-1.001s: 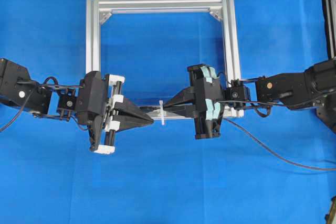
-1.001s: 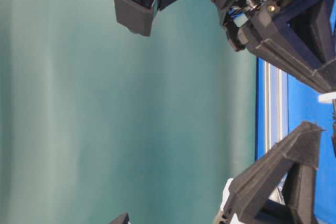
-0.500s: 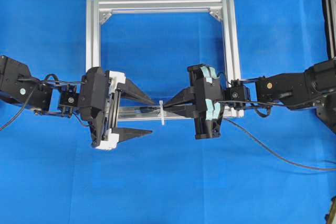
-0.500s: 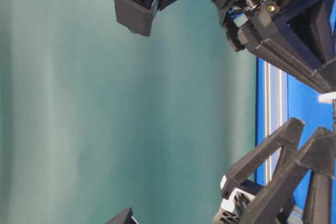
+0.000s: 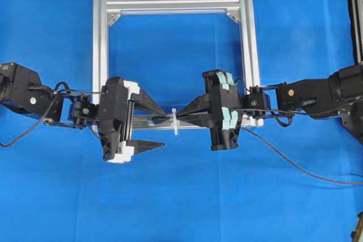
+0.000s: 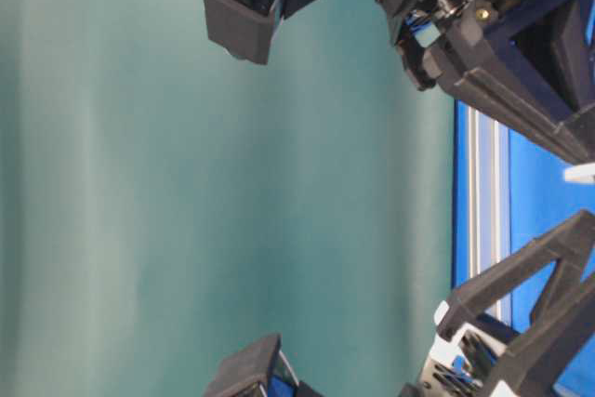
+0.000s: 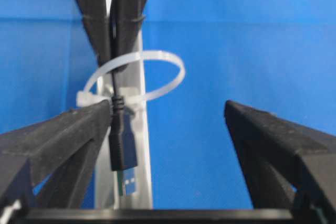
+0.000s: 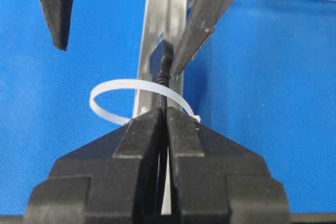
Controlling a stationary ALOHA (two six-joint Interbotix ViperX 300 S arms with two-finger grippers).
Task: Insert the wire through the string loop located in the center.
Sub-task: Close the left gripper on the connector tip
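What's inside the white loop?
The wire goes through the loop, its plug poking out. The right claw covers the wire behind it.

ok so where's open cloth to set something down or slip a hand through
Bare blue cloth runs below both hands, and inside the silver square aluminium frame above them. It is crowded at the thin white string loop, where the open left hand, the shut right hand and the black wire meet.
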